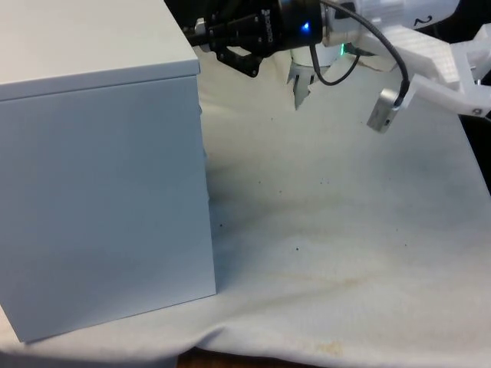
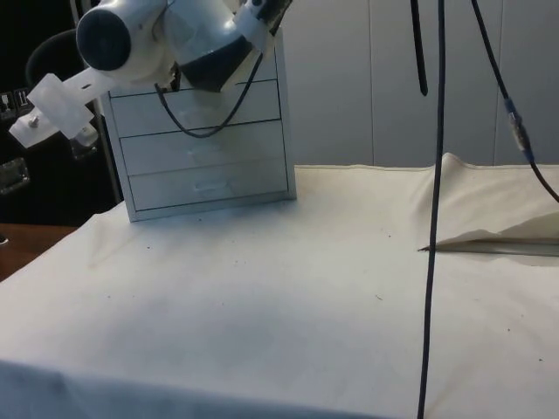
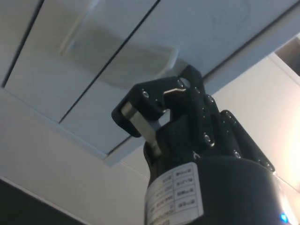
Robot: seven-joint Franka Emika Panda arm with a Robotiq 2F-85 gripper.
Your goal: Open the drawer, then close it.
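The white chest of drawers [image 1: 100, 192] stands on the front view's left with its plain side turned to that camera. In the side view the chest [image 2: 205, 166] shows its drawer fronts, all flush and shut. My gripper [image 1: 219, 47] reaches in level at the height of the top drawer, on the chest's far side. In the wrist view the gripper [image 3: 157, 101] is closed, with nothing between its fingers. Its fingertips [image 3: 140, 124] sit just beside the protruding handle [image 3: 117, 61] of a drawer front. In the side view the arm hides the top drawer's handle.
The white cloth [image 1: 345, 230] spreads over the table to the front view's right of the chest. A dark cable [image 2: 432, 218] hangs down close to the side camera. A raised fold of cloth [image 2: 489, 227] lies at the side view's right.
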